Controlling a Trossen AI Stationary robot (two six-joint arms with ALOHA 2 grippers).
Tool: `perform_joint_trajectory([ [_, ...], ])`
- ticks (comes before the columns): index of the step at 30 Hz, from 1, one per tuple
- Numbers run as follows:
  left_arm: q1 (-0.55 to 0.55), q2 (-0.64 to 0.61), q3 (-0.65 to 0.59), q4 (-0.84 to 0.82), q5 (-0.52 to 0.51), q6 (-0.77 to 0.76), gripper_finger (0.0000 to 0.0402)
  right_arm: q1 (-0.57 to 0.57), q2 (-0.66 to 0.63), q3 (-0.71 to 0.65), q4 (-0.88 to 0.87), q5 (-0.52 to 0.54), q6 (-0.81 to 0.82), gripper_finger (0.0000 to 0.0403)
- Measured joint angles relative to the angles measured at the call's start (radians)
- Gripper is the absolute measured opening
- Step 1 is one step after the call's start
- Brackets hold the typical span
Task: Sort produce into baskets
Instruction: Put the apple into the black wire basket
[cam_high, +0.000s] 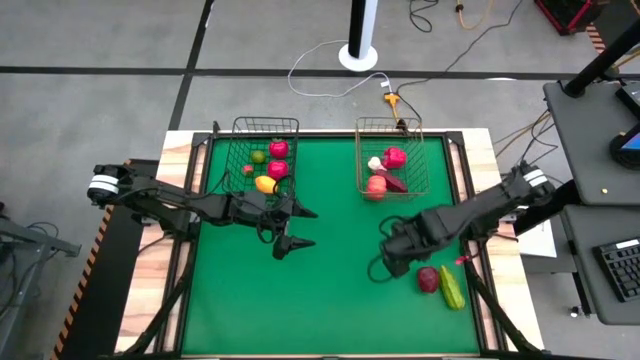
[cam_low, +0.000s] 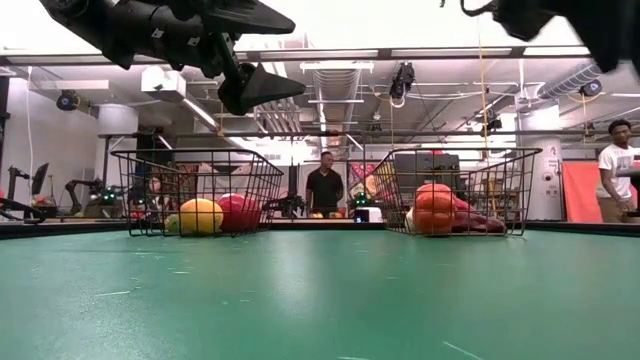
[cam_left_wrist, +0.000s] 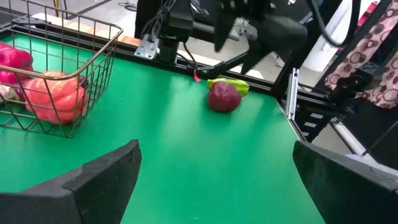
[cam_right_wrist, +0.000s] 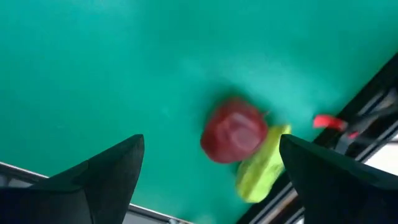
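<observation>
Fingers wide both arms; right gripper (cam_high: 385, 262) above red fruit (cam_right_wrist: 233, 137), left gripper (cam_high: 298, 228) mid-table.

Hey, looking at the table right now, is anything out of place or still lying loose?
Yes. A dark red fruit and a green vegetable lie touching on the green mat near the right edge, outside both baskets. The right pincer, open, is beside them.
</observation>
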Motion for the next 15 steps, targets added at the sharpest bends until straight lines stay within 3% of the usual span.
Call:
perform_joint_trajectory([
  [7, 0.0, 0.0, 0.0, -0.003, 0.001, 0.021, 0.04, 0.124, -0.027, -0.156, 0.081, -0.068, 0.263, 0.0366],
  [15, 0.0, 0.0, 0.0, -0.008, 0.005, 0.051, 0.04, 0.209, -0.028, -0.307, 0.284, -0.085, 0.43, 0.0366],
])
